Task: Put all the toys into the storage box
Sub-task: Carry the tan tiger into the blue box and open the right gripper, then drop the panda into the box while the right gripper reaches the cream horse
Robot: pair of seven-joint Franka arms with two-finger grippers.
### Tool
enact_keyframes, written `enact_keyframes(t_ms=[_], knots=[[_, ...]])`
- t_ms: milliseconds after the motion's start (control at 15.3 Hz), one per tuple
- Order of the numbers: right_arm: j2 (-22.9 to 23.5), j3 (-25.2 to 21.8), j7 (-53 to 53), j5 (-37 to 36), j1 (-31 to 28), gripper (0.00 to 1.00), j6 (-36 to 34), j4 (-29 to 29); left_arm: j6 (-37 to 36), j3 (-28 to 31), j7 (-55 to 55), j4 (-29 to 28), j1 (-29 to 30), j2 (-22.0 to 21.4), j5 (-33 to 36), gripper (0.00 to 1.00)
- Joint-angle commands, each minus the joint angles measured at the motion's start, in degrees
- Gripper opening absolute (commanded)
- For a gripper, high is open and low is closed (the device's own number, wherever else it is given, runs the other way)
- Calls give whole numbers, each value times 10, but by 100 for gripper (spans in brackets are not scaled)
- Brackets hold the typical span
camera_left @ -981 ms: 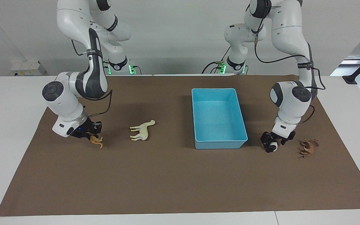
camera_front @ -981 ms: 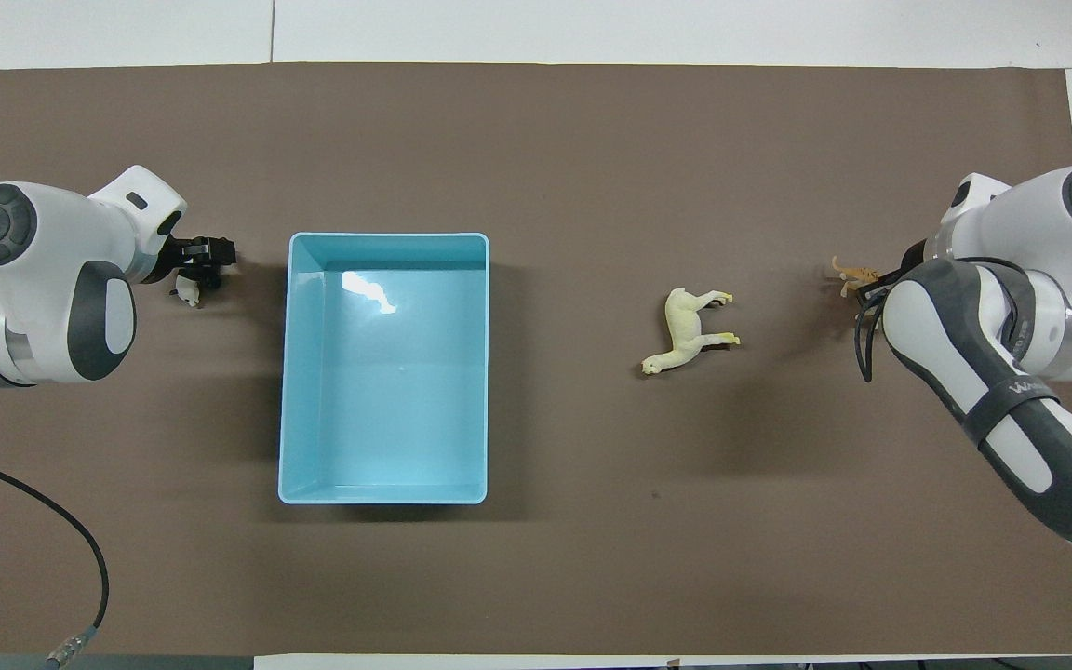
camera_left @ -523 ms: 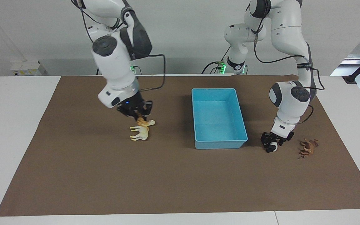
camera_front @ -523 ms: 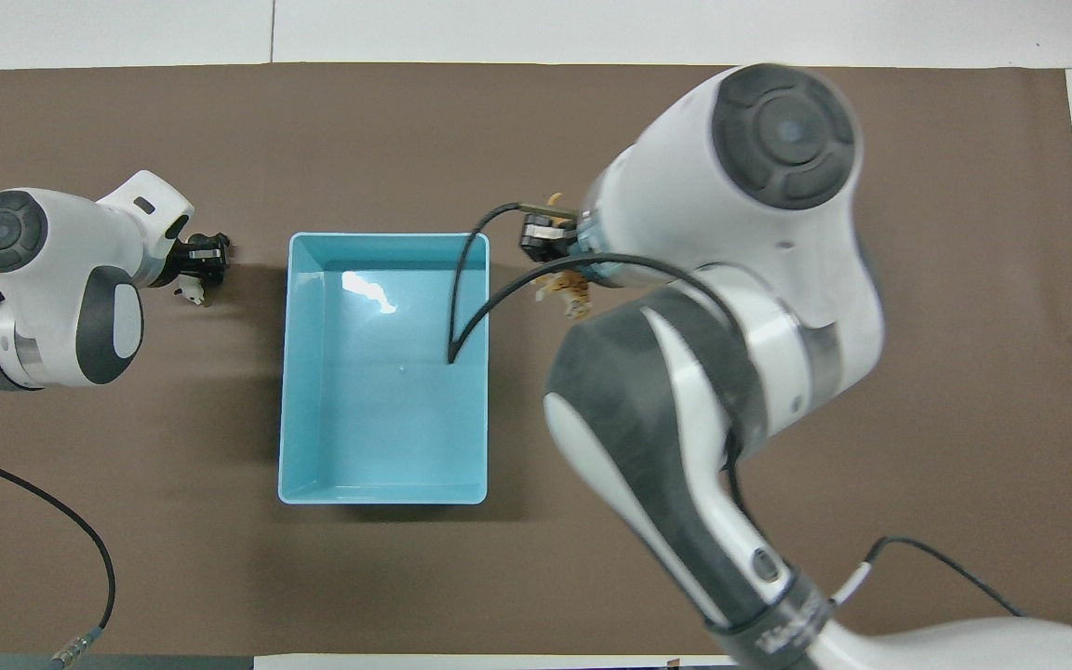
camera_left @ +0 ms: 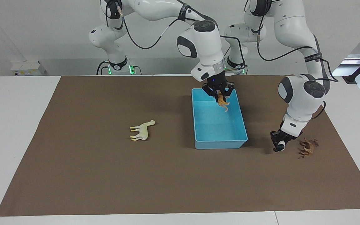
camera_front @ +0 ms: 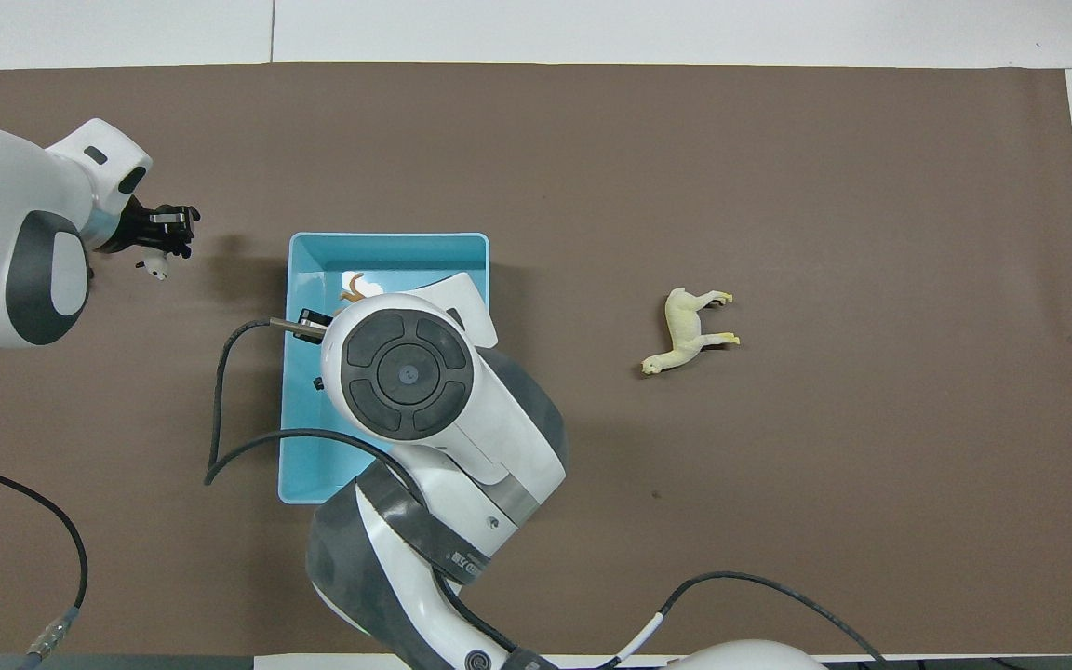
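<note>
My right gripper (camera_left: 220,96) reaches across from its own end and hangs over the middle of the light blue storage box (camera_left: 220,144). It is shut on the orange tiger (camera_left: 222,102), which dangles above the box floor; in the overhead view only its tail (camera_front: 355,285) shows past the arm. My left gripper (camera_left: 279,144) is low over the mat between the box and the brown lion (camera_left: 307,147), shut on the small panda (camera_left: 281,147). The cream horse (camera_left: 142,130) lies on its side toward the right arm's end.
A brown mat (camera_left: 167,181) covers the table. In the overhead view the right arm's wrist (camera_front: 406,372) covers much of the box (camera_front: 387,240), and the left arm hides the lion. The horse (camera_front: 690,330) lies on the mat.
The right arm carried the tiger from its end of the mat, past the horse, to over the box. The left gripper closed on the panda and rose slightly.
</note>
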Motion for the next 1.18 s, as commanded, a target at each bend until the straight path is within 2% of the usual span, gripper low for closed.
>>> enact_keyframes(t_ms=[0, 131, 262, 327, 458, 589, 785, 916, 981, 1112], knots=[[-8, -4, 68, -10, 2, 100, -15, -6, -85, -1, -10, 49, -6, -20, 12, 0], [-11, -4, 68, -7, -4, 100, -62, 5, -143, -9, -16, 73, -12, -35, 10, 0], [-40, -14, 66, -5, -18, 100, -111, 6, -170, -15, -39, 76, -33, -60, 8, 0], [-61, -20, 49, -8, -47, 100, -134, 5, -183, -15, -62, 76, -52, -71, 7, 0], [-81, -22, -61, -14, -108, 100, -196, 5, -207, -16, -127, 74, -101, -84, 6, 0], [-88, -24, -180, -34, -155, 100, -223, -14, -213, -17, -209, 69, -163, -91, 6, 0], [-127, -24, -322, -42, -210, 100, -191, -124, -220, -19, -279, 40, -232, -108, 6, 22], [-166, -24, -362, -65, -228, 100, -105, -239, -218, -20, -283, 20, -247, -118, 6, 100], [-178, -24, -384, -80, -232, 100, -56, -288, -220, -20, -283, 20, -246, -119, 5, 100], [-183, -24, -423, -84, -245, 100, 15, -341, -238, -19, -275, 22, -240, -122, 5, 100]])
